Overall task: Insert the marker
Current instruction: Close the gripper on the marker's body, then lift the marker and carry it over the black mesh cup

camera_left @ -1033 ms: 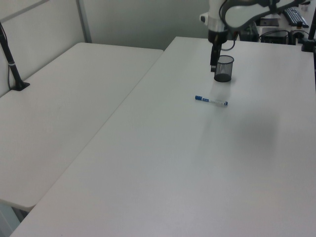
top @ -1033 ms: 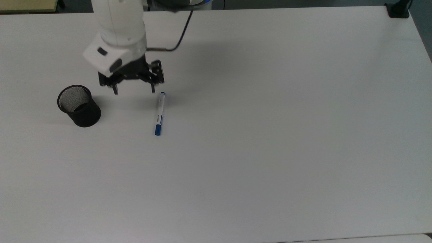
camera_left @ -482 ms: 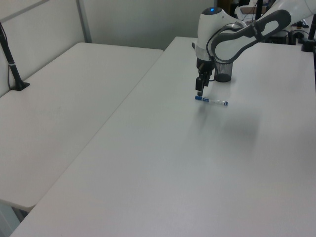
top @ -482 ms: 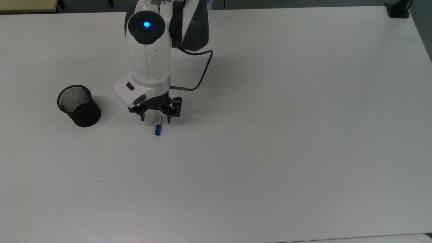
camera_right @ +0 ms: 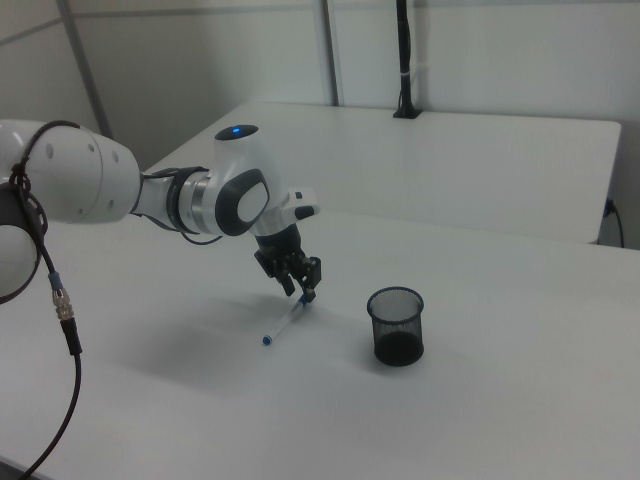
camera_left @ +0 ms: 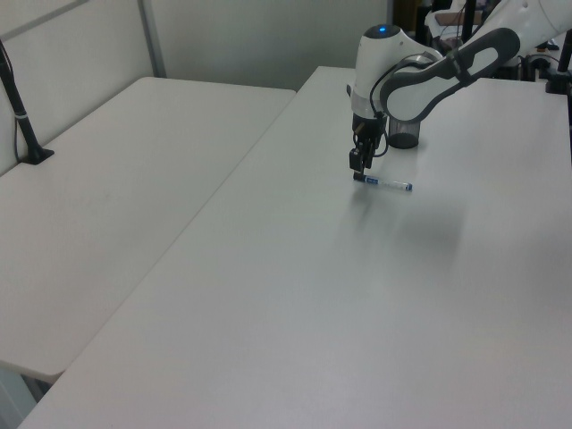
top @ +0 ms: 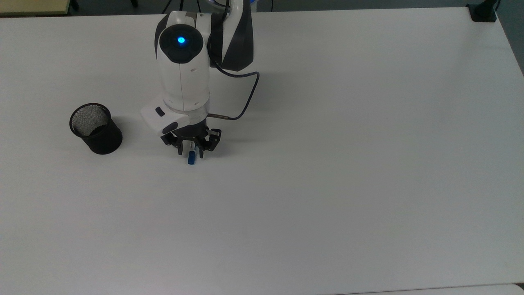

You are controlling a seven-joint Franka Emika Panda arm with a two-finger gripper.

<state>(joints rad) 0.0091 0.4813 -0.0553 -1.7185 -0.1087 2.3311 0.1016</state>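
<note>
In the top view, the slim white marker pen with a blue cap (top: 191,155) lies flat on the plain white table (top: 327,164), its blue cap end poking out below the black two-finger gripper (top: 190,154), which sits low over the barrel with a finger on either side; the fingers look narrowly parted around the pen, and I cannot tell whether they already press on it. The black mesh pen cup (top: 95,128) stands upright well off to the top view's left. In the left view, the gripper (camera_left: 358,166) hangs right over the capped end of the marker (camera_left: 382,183), while the far tip stretches toward the left view's right, so the grasp looks off-centre; closing there, I judge, risks the long free end drooping or swinging once lifted. In the right view, the gripper (camera_right: 305,291) meets the upper end of the marker (camera_right: 285,324) and the mesh cup (camera_right: 396,326) waits near the right view's right. A firm, square closure across the barrel, then a straight lift before travelling to the cup, seems the sound way
</note>
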